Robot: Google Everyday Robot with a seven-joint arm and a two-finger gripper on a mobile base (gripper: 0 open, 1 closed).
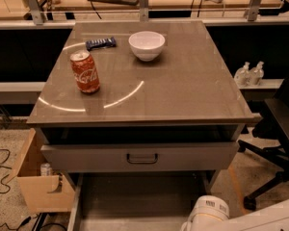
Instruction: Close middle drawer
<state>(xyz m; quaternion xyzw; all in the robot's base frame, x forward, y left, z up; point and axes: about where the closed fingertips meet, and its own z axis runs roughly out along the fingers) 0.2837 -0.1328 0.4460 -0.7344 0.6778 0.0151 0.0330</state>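
The middle drawer (pixel 135 198) is pulled far out below the cabinet. I see its grey floor and its left side wall (pixel 75 203); its front and handle lie below the frame's bottom edge. Above it is the taller-fronted grey drawer (pixel 86 158) with a dark loop handle (pixel 142 158), standing slightly out from the cabinet. A white segment of my arm (pixel 208 213) reaches in at the bottom right, over the drawer's right side. My gripper is out of view, past the bottom edge.
On the cabinet's brown top (pixel 183 90) stand a red Coca-Cola can (pixel 85 71), a white bowl (pixel 146 45) and a dark blue snack bar (pixel 100 43). A cardboard box (pixel 41 186) sits on the floor at left. A black office chair (pixel 279 143) stands at right.
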